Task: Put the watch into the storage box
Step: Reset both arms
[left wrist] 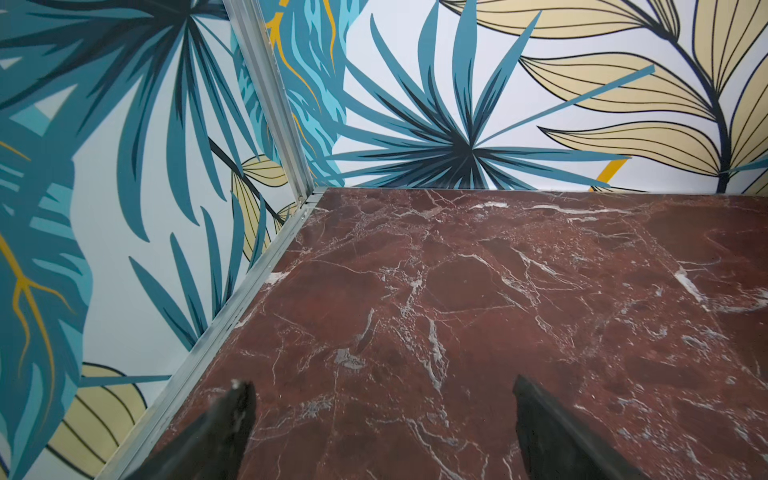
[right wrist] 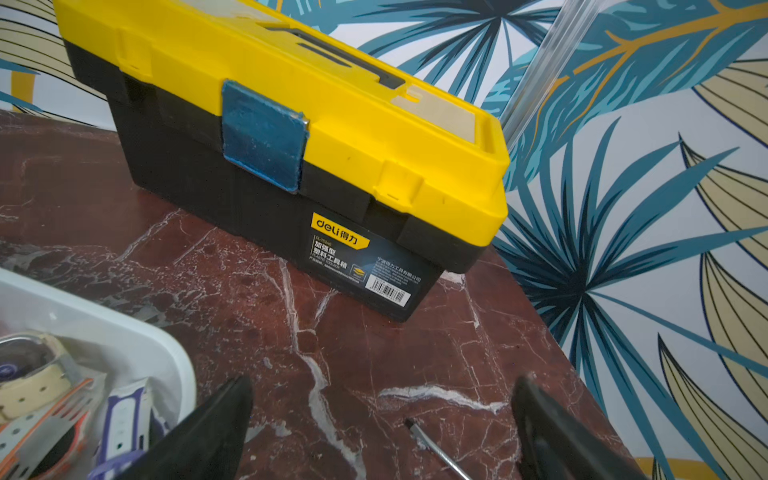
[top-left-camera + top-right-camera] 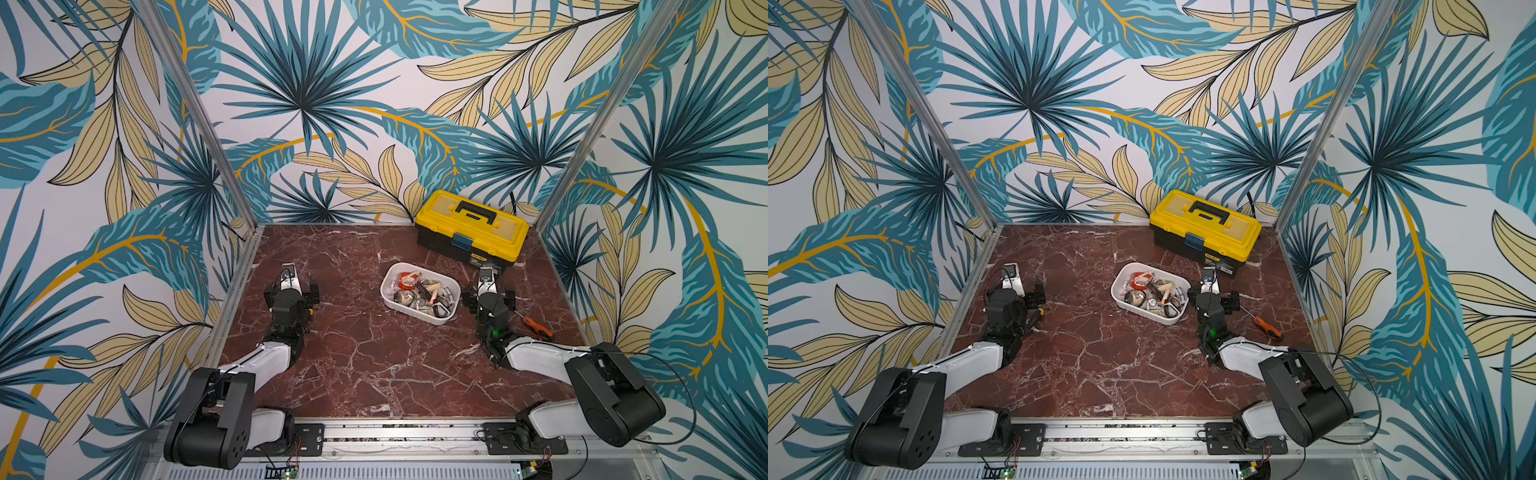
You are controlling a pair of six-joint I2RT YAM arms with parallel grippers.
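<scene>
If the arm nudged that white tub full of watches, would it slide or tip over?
Probably slide: the storage box is shallow and wide, sitting flat on the smooth marbled table. It looks like thin plastic, so likely light, though the heaped watches add weight. Pinched by one wall, it might flex.

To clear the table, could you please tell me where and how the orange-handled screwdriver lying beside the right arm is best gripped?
Probably best: take the orange-and-black-handled screwdriver by its thick handle, from straight above, jaws across its length. It lies flat on the red marble table, so only its sides are free; the thin metal shaft would slip more easily.
</scene>
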